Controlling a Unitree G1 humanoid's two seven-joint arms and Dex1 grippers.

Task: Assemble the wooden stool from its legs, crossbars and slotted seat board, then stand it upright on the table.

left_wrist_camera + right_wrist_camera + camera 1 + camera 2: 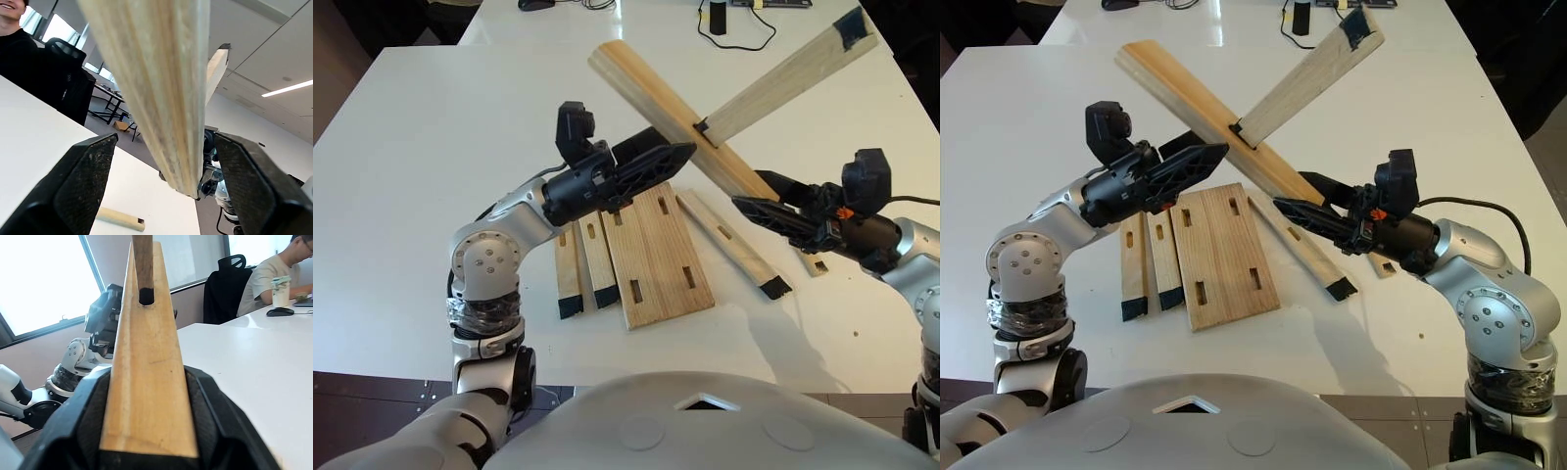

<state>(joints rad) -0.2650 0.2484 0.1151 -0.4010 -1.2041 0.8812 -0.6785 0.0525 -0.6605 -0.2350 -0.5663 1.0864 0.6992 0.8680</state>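
both raised, right hand (1290,193) clamping leg (646,93), left hand (668,149) splayed

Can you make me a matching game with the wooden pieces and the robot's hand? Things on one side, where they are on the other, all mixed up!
Things:
1. slotted seat board
2. long leg
3. black-tipped bar
4. left gripper

Places:
A. plugged into the long leg, sticking up
B. open around the long leg
C. lying flat on the table
D. held up in the right gripper

Pairs: 1-C, 2-D, 3-A, 4-B
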